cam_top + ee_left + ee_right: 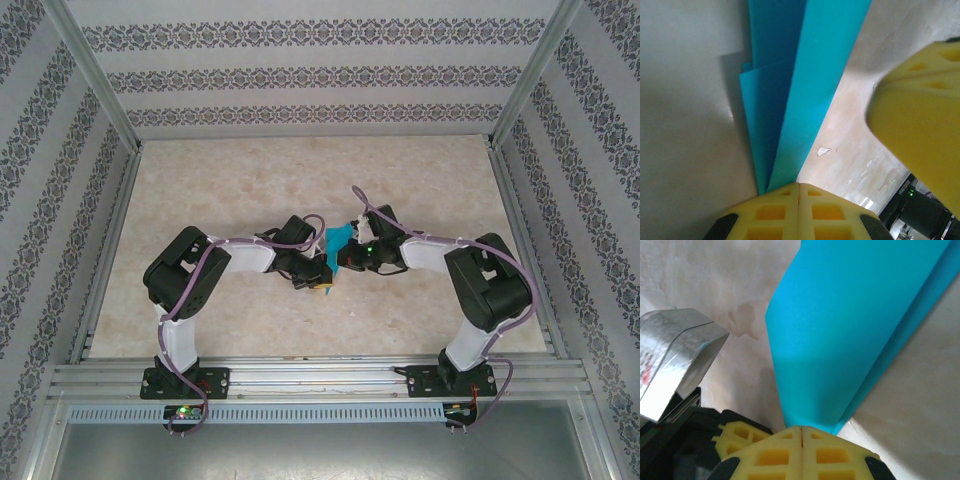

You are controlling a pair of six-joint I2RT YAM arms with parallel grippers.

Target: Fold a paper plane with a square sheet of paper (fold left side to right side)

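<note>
We see the two arms bent inward over the middle of the tabletop [250,180], their wrists nearly meeting, with the square sheet of paper [337,240] between them as a small turquoise patch, already folded into layers. From above, the left tool [322,287] sits just at the near side of the paper and the right tool [346,258] just to its right; the two are very close together. In the left wrist view the left tool [799,186] has its yellow pads pressed flat against each other, and the paper [790,100] runs down as several overlapping blue layers that narrow into the pad tips, so we read it as clenched on the paper. A blurred yellow finger [920,120] stands close at the right of that view. In the right wrist view the right tool [801,430] is likewise clamped tight, the paper [850,330] fanning up from the seam of its pads in a broad sheet with a second layer behind. A silvery housing [675,355] sits at the left, and we cannot tell what it belongs to.
</note>
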